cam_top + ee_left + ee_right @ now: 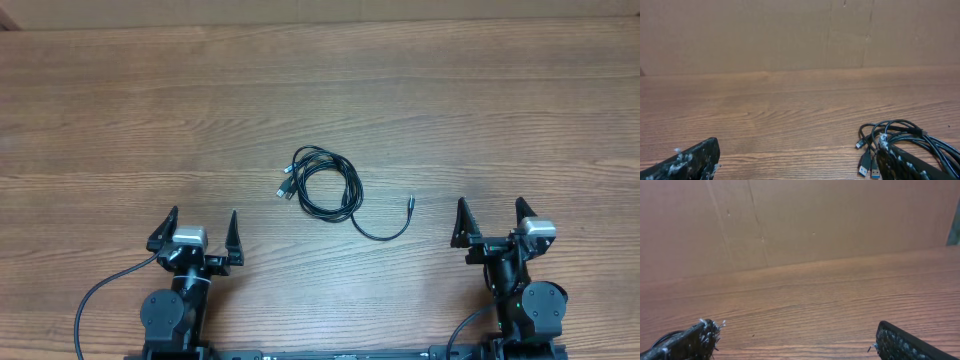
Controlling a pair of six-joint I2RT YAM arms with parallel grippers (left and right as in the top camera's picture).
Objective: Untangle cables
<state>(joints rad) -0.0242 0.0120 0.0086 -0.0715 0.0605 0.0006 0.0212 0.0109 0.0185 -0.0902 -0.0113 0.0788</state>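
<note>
Cables [918, 134], maybe 3 plugs [865, 161], partly hidden behind left gripper [796, 154] finger.

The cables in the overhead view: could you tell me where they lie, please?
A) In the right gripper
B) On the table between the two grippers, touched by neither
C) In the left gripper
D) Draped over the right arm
B: the cables lie loose on the table, ahead of the open left gripper and right gripper, which are both clear of them.
</note>
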